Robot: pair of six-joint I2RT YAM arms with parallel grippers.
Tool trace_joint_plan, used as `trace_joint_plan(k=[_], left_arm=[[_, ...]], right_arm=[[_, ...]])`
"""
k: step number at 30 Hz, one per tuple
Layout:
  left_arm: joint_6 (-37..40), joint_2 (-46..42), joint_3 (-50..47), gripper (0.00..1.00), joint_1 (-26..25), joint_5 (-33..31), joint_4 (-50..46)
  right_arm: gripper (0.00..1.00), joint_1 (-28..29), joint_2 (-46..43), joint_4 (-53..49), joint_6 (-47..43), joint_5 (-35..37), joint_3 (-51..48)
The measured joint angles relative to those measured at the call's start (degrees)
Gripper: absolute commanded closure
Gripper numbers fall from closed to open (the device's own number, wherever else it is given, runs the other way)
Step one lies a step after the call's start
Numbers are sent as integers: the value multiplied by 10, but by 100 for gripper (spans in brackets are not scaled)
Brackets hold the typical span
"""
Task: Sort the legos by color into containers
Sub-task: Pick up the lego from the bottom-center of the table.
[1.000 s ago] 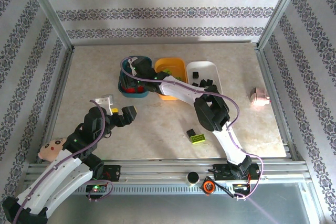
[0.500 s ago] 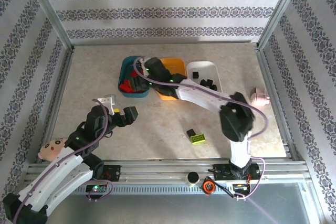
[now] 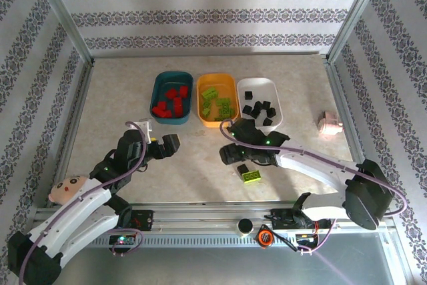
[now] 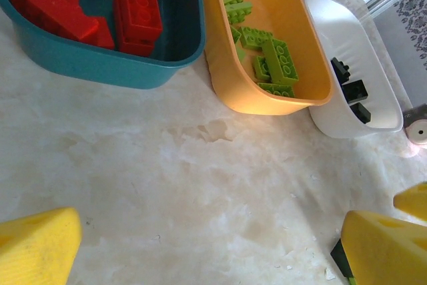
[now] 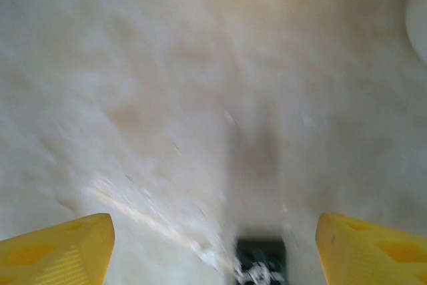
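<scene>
Marbled table (image 3: 120,91) bears studded black lego (image 3: 243,169), lime lego (image 3: 253,177); left gripper (image 3: 157,141) and right gripper (image 3: 230,154) gape empty.

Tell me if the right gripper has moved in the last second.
Yes: the right gripper has drawn back from the teal tray to the loose legos.

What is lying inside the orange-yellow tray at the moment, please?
Lime green legos, loosely piled in the orange-yellow tray; no red or black ones show. The pile covers the floor beneath, so anything under it cannot be seen.
</scene>
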Motion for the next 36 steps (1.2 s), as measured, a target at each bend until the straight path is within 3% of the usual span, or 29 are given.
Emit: trace_joint_plan(k=[12, 17, 26, 36], left_arm=[[0, 17, -8, 0, 0, 5, 19], [0, 14, -9, 0, 0, 4, 19], [0, 20, -9, 0, 0, 5, 20], [0, 25, -9, 0, 0, 5, 24]], right_arm=[[27, -1, 132, -48, -12, 7, -5], [38, 12, 163, -44, -12, 5, -1], [67, 25, 166, -25, -15, -5, 2], [73, 19, 81, 24, -17, -3, 6]])
